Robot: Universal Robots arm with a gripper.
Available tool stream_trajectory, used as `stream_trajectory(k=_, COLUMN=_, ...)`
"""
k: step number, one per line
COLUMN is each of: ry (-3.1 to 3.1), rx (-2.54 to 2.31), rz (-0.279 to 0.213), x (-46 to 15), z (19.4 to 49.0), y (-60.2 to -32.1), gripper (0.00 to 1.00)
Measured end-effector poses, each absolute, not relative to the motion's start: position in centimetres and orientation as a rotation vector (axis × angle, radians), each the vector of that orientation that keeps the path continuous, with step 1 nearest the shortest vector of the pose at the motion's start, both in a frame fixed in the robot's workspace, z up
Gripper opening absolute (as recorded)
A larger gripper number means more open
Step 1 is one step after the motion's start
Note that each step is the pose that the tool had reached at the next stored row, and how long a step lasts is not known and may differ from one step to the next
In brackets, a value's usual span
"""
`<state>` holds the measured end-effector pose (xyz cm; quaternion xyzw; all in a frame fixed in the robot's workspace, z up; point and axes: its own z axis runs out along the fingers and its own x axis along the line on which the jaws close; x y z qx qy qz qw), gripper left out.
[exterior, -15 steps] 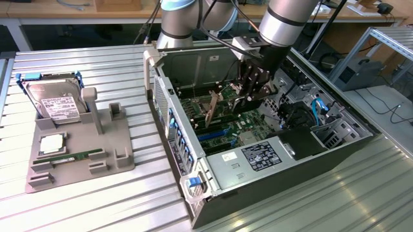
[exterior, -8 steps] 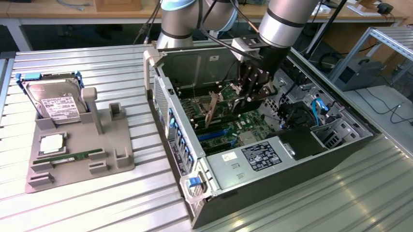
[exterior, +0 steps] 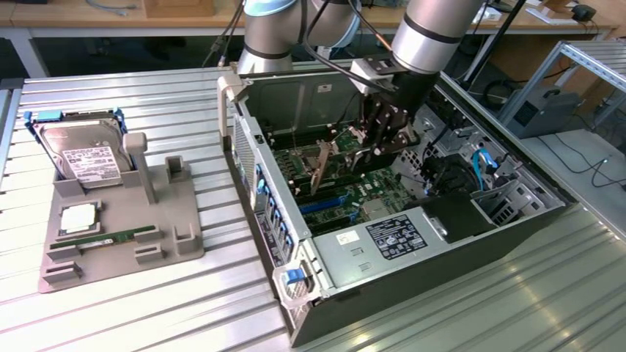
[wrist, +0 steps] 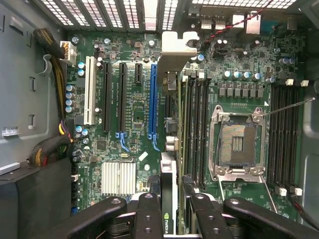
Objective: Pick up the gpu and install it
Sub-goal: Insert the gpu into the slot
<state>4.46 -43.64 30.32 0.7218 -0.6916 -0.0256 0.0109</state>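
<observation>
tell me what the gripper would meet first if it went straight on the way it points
The gpu clamped in the gripper leads, so it would touch the motherboard first, close beside the blue slot; whether it lines up with that slot is unclear.

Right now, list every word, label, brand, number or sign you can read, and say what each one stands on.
No words or numbers can be read.
gpu: a small green logo mark on its edge, with no letters legible.
hard drive: the print on its white label is too small to read.
power supply: the print on its label is too small to read.
grey case wall sticker: too blurred to read.
</observation>
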Motion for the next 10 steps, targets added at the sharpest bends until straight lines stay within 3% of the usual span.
stream_trajectory(k=10, ry=-2.158, rx=2.252, rz=-0.080, x=4.46, z=30.29, y=-43.64, gripper=0.27)
